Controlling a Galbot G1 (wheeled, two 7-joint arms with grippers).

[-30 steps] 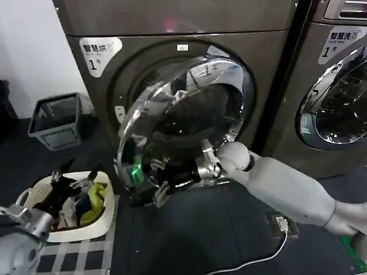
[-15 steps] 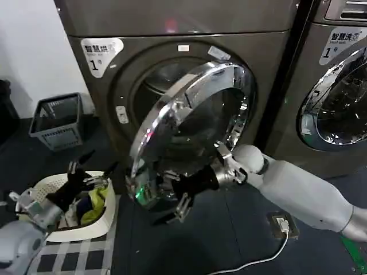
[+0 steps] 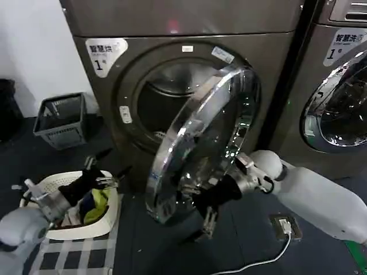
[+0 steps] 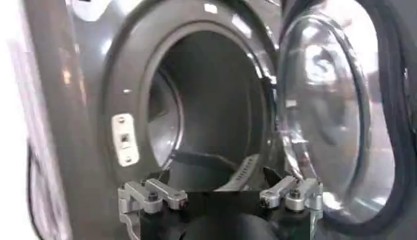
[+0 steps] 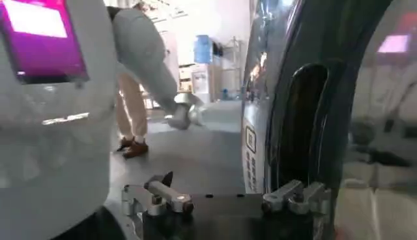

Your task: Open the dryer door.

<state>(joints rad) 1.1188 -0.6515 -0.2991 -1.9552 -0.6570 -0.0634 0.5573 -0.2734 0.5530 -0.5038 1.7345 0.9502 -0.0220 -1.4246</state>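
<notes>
The dryer door [image 3: 200, 143] hangs about half open, nearly edge-on in the head view, with its chrome rim towards me and the dark drum opening [image 3: 166, 97] bare behind it. My right gripper [image 3: 202, 211] is open at the door's lower edge, and one finger [image 3: 207, 220] points down below the rim. In the right wrist view the door's grey inner face [image 5: 313, 117] stands just past that open gripper [image 5: 227, 189]. My left gripper [image 3: 110, 165] is open and holds nothing, low at the left above the laundry basket. It faces the drum opening [image 4: 208, 111] and the door's glass [image 4: 326, 111], jaws spread [image 4: 217, 176].
A white laundry basket [image 3: 57, 232] with clothes sits on a checked mat at the lower left. A grey crate [image 3: 60, 120] stands by the wall. A second machine [image 3: 338, 109] with a shut chrome door stands at the right. A white cable and plug [image 3: 284, 224] lie on the dark floor.
The door has swung further open to the right, from facing me to nearly edge-on. My right gripper moved right with its lower edge. The left gripper moved right, towards the dryer.
</notes>
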